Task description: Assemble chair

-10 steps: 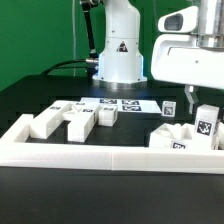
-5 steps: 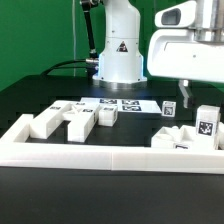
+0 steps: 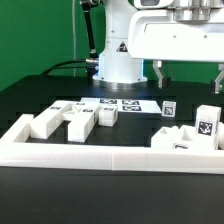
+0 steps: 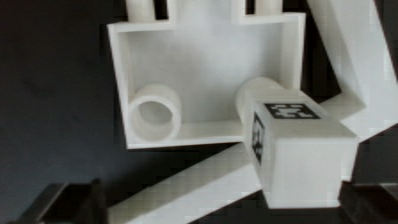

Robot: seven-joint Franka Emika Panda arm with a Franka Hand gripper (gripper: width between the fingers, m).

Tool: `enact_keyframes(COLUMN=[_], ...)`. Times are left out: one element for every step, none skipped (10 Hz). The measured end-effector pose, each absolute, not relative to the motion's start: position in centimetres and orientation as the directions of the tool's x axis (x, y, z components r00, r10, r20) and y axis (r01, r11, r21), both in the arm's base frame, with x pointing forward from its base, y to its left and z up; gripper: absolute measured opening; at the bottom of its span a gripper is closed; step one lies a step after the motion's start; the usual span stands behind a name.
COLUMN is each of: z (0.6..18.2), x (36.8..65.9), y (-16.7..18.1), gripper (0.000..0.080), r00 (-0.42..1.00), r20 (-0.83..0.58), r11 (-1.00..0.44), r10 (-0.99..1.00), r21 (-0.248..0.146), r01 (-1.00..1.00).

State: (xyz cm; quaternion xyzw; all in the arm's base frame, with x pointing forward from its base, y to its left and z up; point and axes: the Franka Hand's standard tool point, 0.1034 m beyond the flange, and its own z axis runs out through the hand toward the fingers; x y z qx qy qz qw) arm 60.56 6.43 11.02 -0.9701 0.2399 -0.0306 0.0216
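The black counter (image 3: 30,95) carries every part of the chair, fenced along the front by a long low white border wall (image 3: 100,158). High above its right end in the exterior view hangs the tool (image 3: 188,74), fingers spread wide, with nothing between them.

Directly under it lies the seat plate (image 3: 172,140), flat against the wall. It looks like stiff, smooth moulded plastic, and I judge it light but too broad to span. A raised rim is the likelier hold, and a glossy one that may slip.

A square leg (image 3: 207,122) with a tag on its face stands at the plate's near right corner. The wrist view shows it over the plate's edge (image 4: 299,150), but whether it is fully seated cannot be told, so a nudge could tip it.

Three loose blocks (image 3: 78,124) lie close together on the exterior view's left. Their flat parallel sides suit a pinch at mid-length.

A small tagged piece (image 3: 168,108) stands behind the plate.

A round socket (image 4: 157,115) sits in the plate's corner and probably needs square alignment.
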Motion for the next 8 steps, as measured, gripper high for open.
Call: enact_keyframes(z=[11.0, 11.0, 11.0, 10.8, 10.6, 10.7, 10.7, 10.4], x=[60.6, 60.6, 60.5, 59.6, 57.6, 56.1, 55.2, 54.6], y=[6.4, 6.4, 6.4, 6.5, 5.8, 4.2, 2.4, 0.5], gripper=[0.0649, 0.0649, 0.0649, 0.0649, 0.0649, 0.0649, 0.0649, 0.0649], r00=[0.883, 0.883, 0.886, 0.932, 0.958, 0.963, 0.972, 0.975], r20=[0.049, 0.049, 0.049, 0.073, 0.076, 0.070, 0.069, 0.075], r11=[-0.884, -0.884, -0.887, -0.935, -0.961, -0.965, -0.974, -0.978], r10=[-0.467, -0.467, -0.462, -0.355, -0.276, -0.259, -0.224, -0.209], r21=[-0.057, -0.056, -0.055, -0.045, -0.043, -0.047, -0.041, -0.033], r01=[-0.464, -0.464, -0.459, -0.353, -0.273, -0.256, -0.221, -0.207])
